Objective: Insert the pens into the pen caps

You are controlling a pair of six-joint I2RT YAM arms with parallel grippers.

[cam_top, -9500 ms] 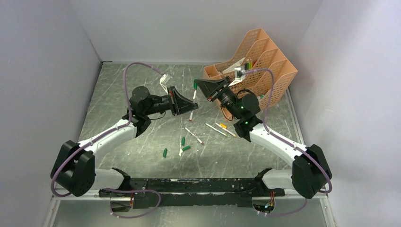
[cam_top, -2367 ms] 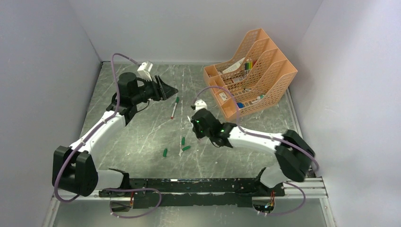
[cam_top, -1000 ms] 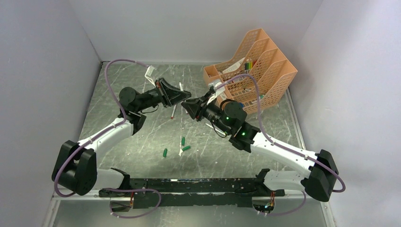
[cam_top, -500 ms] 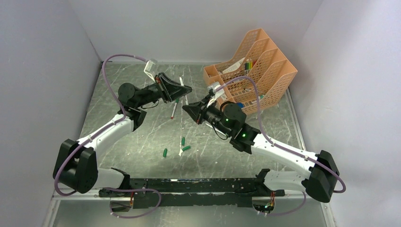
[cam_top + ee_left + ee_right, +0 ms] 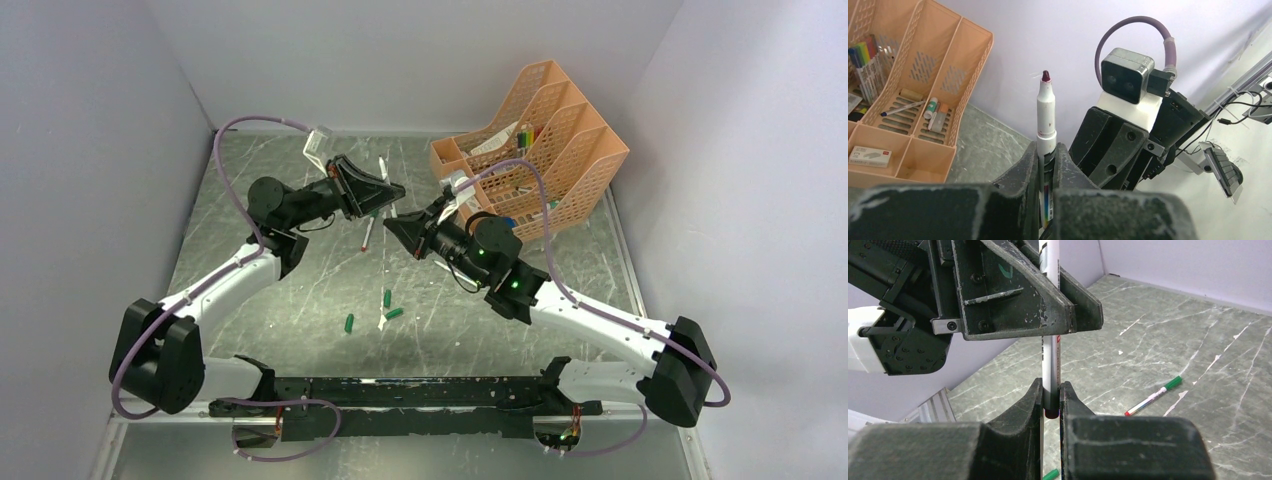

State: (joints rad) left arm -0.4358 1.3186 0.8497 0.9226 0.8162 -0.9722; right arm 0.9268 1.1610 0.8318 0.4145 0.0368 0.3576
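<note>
Fingers of the left gripper are pinched on the middle of a white pen. They hold it upright in the air above the tabletop, with the dark red tip bare and pointing up past them. Gripping at mid-barrel leaves both ends free, which looks deliberate: the tip stays clear for a cap and the tail stays clear for the other arm.

Just below, the right gripper pinches the same pen at its lower end, with its fingers closed on the barrel right under the left gripper's. With both arms on one pen, this reads as a handover or a re-grip. No cap is in either gripper, so this pen is not yet capped.

On the tabletop, three loose caps lie near the front centre, well apart from the raised pen. A capped pen with a green cap on one end and a red tip showing at the other lies flat farther back. At the far right stands an orange organiser.
</note>
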